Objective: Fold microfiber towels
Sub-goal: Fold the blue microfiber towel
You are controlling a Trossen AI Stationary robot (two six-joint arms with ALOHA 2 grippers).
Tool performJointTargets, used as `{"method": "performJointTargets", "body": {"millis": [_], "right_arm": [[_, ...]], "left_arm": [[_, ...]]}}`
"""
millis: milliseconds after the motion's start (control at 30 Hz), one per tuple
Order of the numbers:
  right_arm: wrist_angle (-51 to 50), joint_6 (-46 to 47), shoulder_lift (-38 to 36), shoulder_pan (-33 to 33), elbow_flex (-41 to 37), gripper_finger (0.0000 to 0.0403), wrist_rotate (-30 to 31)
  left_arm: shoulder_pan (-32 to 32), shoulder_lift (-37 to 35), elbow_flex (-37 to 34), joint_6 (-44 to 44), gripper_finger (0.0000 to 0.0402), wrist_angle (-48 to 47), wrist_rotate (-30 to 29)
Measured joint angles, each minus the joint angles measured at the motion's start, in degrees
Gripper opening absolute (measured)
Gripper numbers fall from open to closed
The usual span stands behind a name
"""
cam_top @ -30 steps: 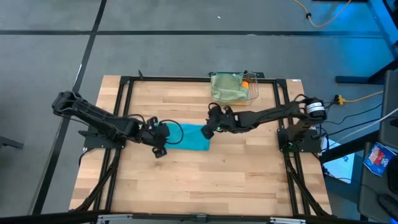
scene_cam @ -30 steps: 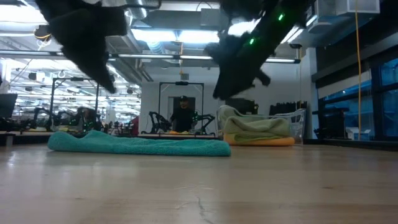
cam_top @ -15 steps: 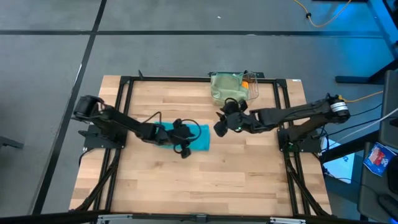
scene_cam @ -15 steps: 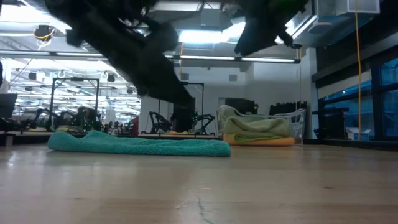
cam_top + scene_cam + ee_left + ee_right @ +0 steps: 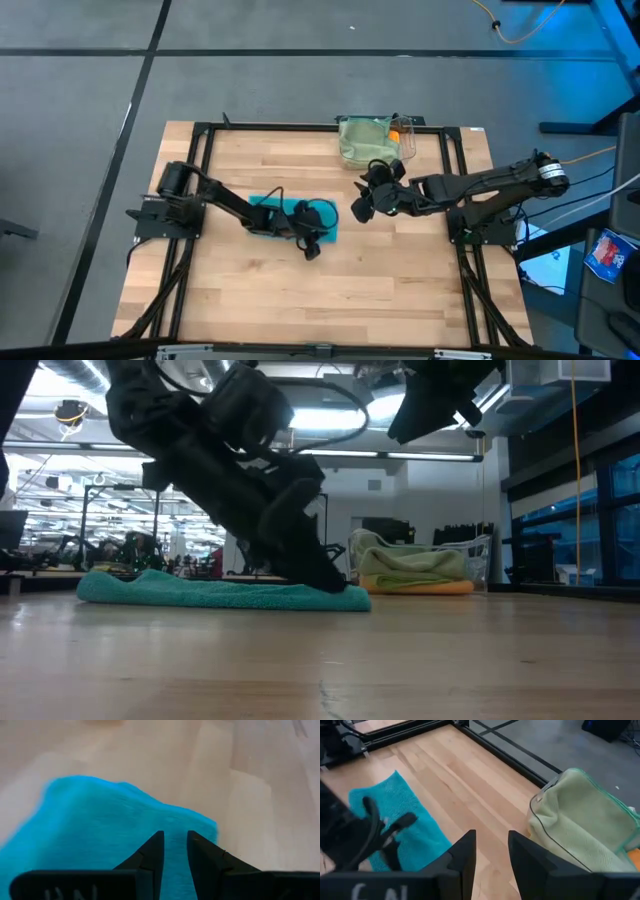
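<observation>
teal towel (image 5: 290, 218): folded into a flat strip near the tabletop's middle, somewhat toward the left edge.
left claw (image 5: 312, 247): low over the teal towel's right end, fingers (image 5: 150, 857) a narrow gap apart, tips just above the cloth, nothing held.
right claw (image 5: 360, 211): in the air just right of the teal towel, between it and the bin, fingers (image 5: 465, 852) narrowly parted, empty.
bin (image 5: 404, 140): clear plastic, at the tabletop's far edge, right of centre.
bin contents: a sage towel (image 5: 365, 140) heaped in it and spilling over the rim; an orange towel (image 5: 396, 133) showing beside and under it.
tabletop (image 5: 330, 290): pale wood.
</observation>
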Motion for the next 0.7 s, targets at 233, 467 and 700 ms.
{"method": "performJointTargets", "body": {"millis": [233, 467, 700], "right_arm": [[-2.0, 0.7, 0.0, 0.2, 0.0, 0.0117, 0.0], [-4.2, 1.1, 0.0, 1.7, 0.0, 0.0117, -0.1], [-7.7, 5.1, 0.0, 4.1, 0.0, 0.0117, -1.4]], "left_arm": [[-2.3, 4.3, 3.2, -1.7, 0.0076, -1.8, 0.3], [-7.3, 3.2, 3.6, -11.4, 0.0076, -9.7, 9.0], [-14.9, -0.1, 3.3, -17.1, 0.0076, -16.8, 21.2]]}}
